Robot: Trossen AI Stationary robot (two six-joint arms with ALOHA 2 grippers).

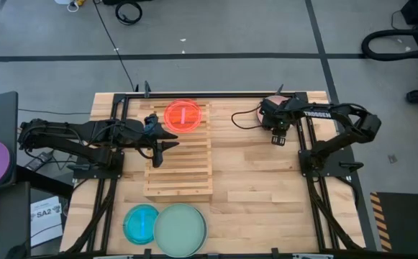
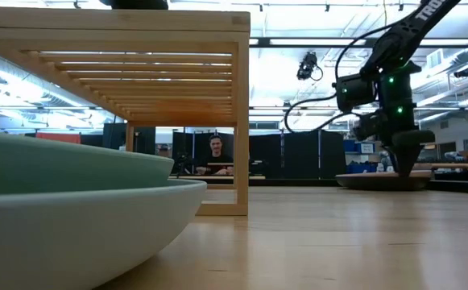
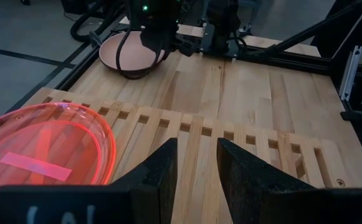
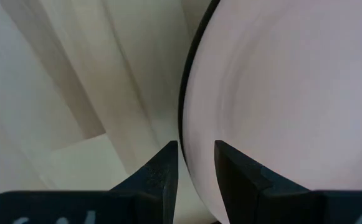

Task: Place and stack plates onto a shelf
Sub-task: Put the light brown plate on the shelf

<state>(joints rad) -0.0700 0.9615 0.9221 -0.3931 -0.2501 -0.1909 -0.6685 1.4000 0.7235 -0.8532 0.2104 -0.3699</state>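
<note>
Pale pink plate (image 4: 293, 93) sits at the worktop's far right corner, right tool (image 4: 196, 163) straddling its rim, jaws spread. Shallow rim bite risks slippage. Left tool (image 3: 196, 165) hovers spread over shelf (image 1: 180, 162).

You're in a robotics lab: taped concrete floor (image 1: 216, 43), loose cables (image 1: 128, 11), black partitions (image 2: 298, 153), ceiling strip lights (image 2: 298, 42), a person (image 2: 216, 155) seated beyond the table's (image 1: 259, 180) far edge.
</note>
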